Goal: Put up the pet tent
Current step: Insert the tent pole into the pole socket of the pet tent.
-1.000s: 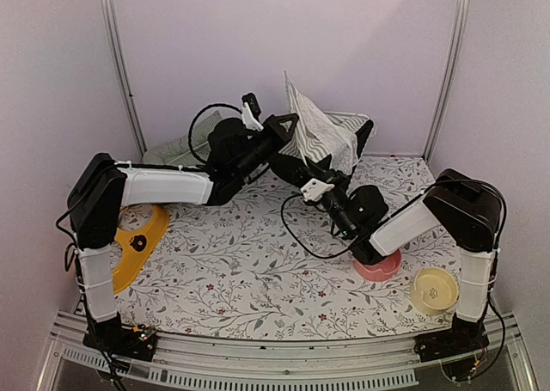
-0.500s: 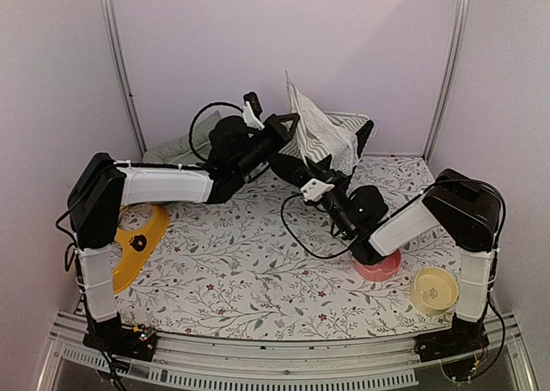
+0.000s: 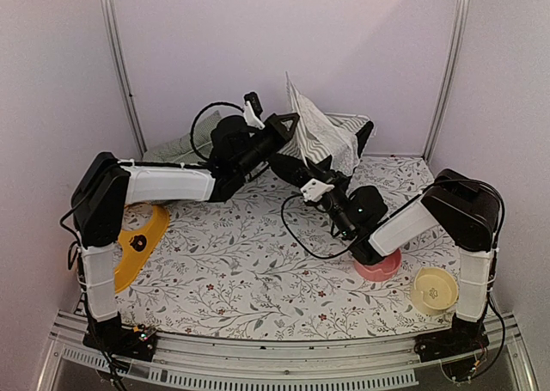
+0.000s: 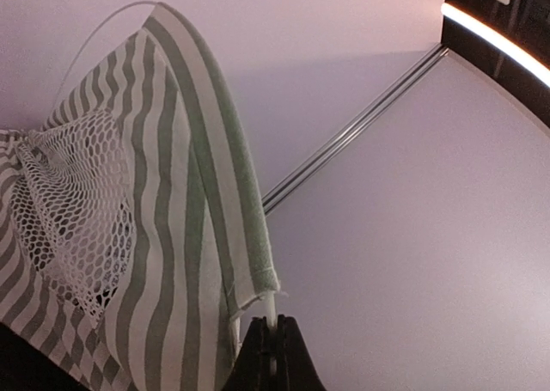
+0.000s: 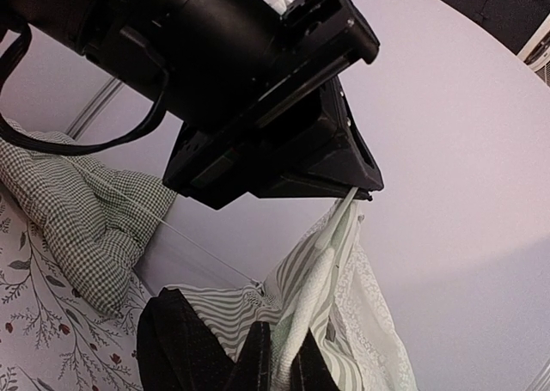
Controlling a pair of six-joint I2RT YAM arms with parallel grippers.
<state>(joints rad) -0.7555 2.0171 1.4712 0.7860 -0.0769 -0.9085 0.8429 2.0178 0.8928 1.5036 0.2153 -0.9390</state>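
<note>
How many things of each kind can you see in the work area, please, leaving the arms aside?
Tents: 1, the pet tent
Bowls: 2, a pink bowl and a cream bowl
Cushions: 1, the green checked cushion
Yellow item: 1
Total: 5

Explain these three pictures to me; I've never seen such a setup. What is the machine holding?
Two robot arms are bolted at the near edge of the table. One picture looks down from above; the other two come from a camera on each wrist. The left gripper is shut on the raised edge of the striped pet tent; the right gripper pinches its fabric lower down. On the table lie a pink bowl, a cream bowl, a yellow object and, at the back, a green checked cushion.
</note>
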